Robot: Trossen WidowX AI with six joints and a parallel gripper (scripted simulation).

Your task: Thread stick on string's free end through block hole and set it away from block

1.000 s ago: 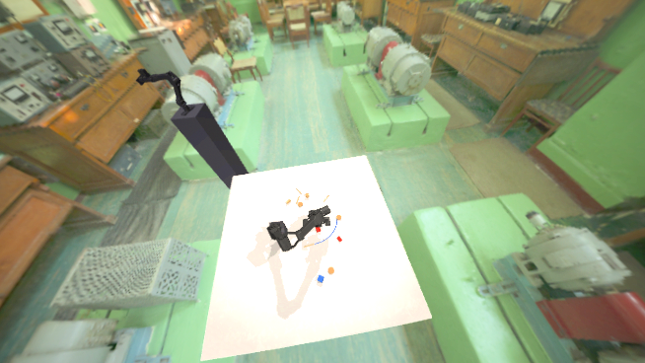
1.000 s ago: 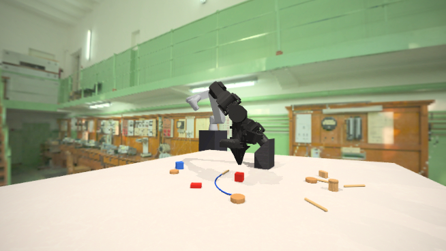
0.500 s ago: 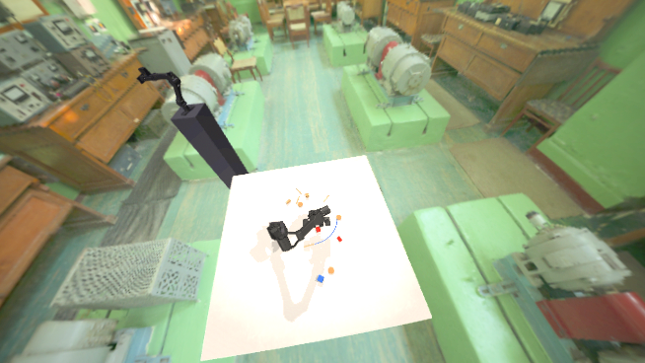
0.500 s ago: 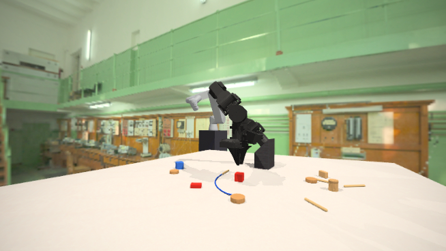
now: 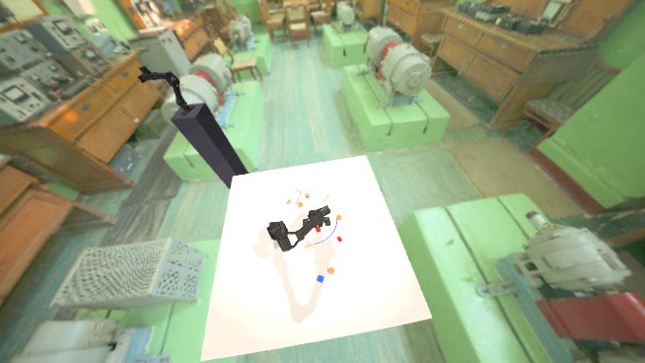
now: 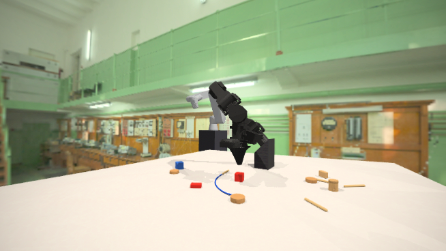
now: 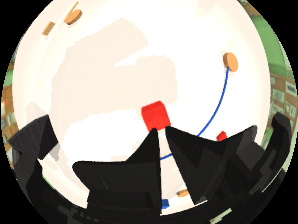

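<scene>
The string's stick (image 5: pixel 309 246) (image 6: pixel 225 172) lies on the table; in the wrist view the fingers hide it. The blue string (image 5: pixel 336 228) (image 6: pixel 215 184) (image 7: pixel 220 104) curves to its round wooden button (image 5: pixel 338 217) (image 6: pixel 237 198) (image 7: pixel 230 62). My gripper (image 6: pixel 240 164) (image 7: pixel 160 131) points down above the table near the stick and the red cube. Its fingers are nearly together, with a narrow gap and nothing seen held. An upright round wooden block (image 5: pixel 307 195) (image 6: pixel 333 185) stands apart from the string; a dark mark shows on it in the top view, but the hole is not clear.
A red cube (image 5: pixel 318 229) (image 6: pixel 239 176) (image 7: pixel 156 116) lies by the gripper. A red piece (image 5: pixel 339 239) (image 6: pixel 196 185), a blue cube (image 5: pixel 321 279) (image 6: pixel 179 165) and a wooden disc (image 5: pixel 330 270) (image 6: pixel 174 171) lie around. Near the block are loose sticks (image 6: pixel 354 185), another disc (image 6: pixel 311 179) and a small wooden box shape (image 6: pixel 323 174).
</scene>
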